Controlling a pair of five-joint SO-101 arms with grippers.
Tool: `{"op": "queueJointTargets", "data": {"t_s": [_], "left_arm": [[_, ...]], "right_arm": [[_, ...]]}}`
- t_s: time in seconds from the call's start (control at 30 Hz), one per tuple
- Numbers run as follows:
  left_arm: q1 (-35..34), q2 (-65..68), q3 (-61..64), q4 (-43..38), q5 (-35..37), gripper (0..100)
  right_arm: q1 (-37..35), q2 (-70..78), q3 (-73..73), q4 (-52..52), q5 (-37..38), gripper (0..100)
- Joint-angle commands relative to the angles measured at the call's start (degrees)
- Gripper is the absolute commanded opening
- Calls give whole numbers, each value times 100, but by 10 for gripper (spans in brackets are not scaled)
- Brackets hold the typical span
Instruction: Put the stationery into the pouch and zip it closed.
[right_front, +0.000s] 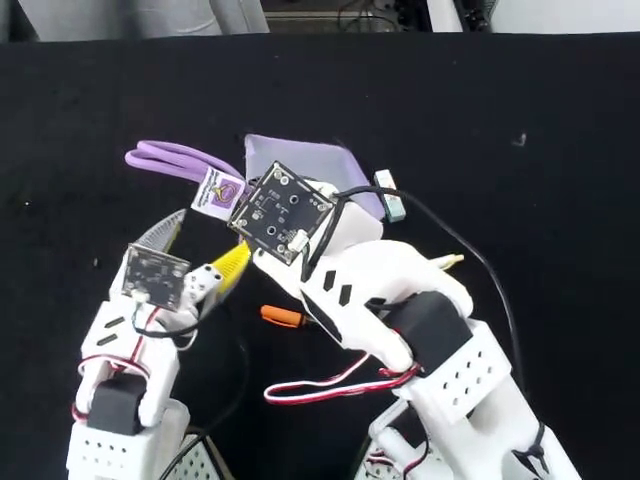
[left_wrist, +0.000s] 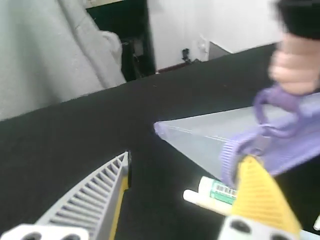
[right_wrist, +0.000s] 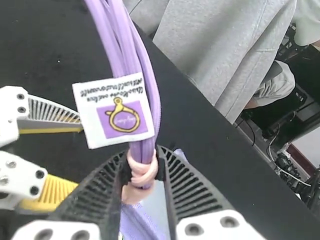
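The translucent purple zip pouch (right_front: 318, 163) hangs above the black table (right_front: 520, 110), partly under the right arm's wrist. Its looped purple cord strap (right_wrist: 131, 60), which carries a white square tag (right_wrist: 117, 116), runs out to one side. The right gripper (right_wrist: 141, 161) is clamped narrowly on that strap, black ribbed fingers (right_wrist: 185, 190) pressing a pink band (right_wrist: 139, 175) wound round the cords. The left gripper (left_wrist: 186, 161) stands spread wide and holds nothing — grey finger (left_wrist: 95, 200) apart from the pouch, yellow finger (left_wrist: 260, 195) at the pouch's edge. A white tube with a green label (left_wrist: 212, 194) lies just beside the pouch. A small orange pen (right_front: 280, 317) lies nearer the arms' bases.
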Motion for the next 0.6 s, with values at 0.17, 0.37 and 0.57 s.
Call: {"op": "queueJointTargets", "data": {"t_s": [0.17,0.37,0.57], "left_arm": [[163,62,444,-738,-360,196],[479,53,479,-721,-352,195],[1174,35,426,-765,-352,84]], "right_arm": [[-88,-233,-31,123,-44,11],[-79,-233,-31,123,-44,11],[-79,-233,-31,308,-26,11]]}}
